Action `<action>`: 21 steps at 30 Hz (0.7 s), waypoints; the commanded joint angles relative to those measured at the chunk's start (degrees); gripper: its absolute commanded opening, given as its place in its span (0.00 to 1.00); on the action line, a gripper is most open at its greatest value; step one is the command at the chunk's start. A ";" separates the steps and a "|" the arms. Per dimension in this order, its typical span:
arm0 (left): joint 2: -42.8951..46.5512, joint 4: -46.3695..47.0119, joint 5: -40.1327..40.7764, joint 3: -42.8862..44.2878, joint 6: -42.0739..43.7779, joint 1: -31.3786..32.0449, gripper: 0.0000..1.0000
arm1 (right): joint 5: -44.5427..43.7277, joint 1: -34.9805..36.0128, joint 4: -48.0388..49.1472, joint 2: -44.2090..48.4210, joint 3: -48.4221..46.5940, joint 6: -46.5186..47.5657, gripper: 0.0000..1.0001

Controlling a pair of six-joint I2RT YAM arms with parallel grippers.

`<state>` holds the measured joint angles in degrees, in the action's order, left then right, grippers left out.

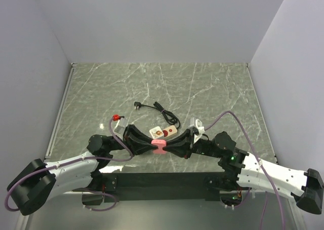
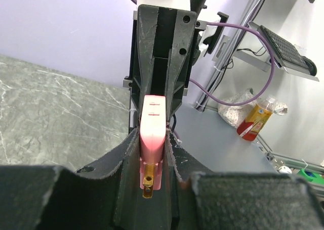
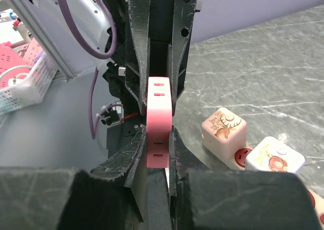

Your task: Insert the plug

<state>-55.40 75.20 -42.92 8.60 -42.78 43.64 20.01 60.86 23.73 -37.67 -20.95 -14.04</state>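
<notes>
A pink plug adapter hangs between my two grippers, high above the table. My left gripper is shut on its left end and my right gripper is shut on its right end. In the left wrist view the pink adapter sits between my left gripper's fingers, with brass prongs pointing toward the camera. In the right wrist view the adapter shows slotted faces between my right gripper's fingers. A power strip lies just behind on the table.
The power strip carries two white cube chargers and has a red socket. A black cable with a plug lies further back. A small red-tipped part sits to the left. A marble-patterned table lies between grey walls.
</notes>
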 commanded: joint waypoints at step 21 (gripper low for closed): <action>17.51 -31.12 30.50 -2.27 7.10 0.04 0.99 | -19.90 -3.64 -20.37 5.33 -9.88 6.66 0.00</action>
<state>-40.71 54.37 -22.20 6.85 -37.28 43.59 7.16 57.82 7.29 -32.67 -25.74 -9.74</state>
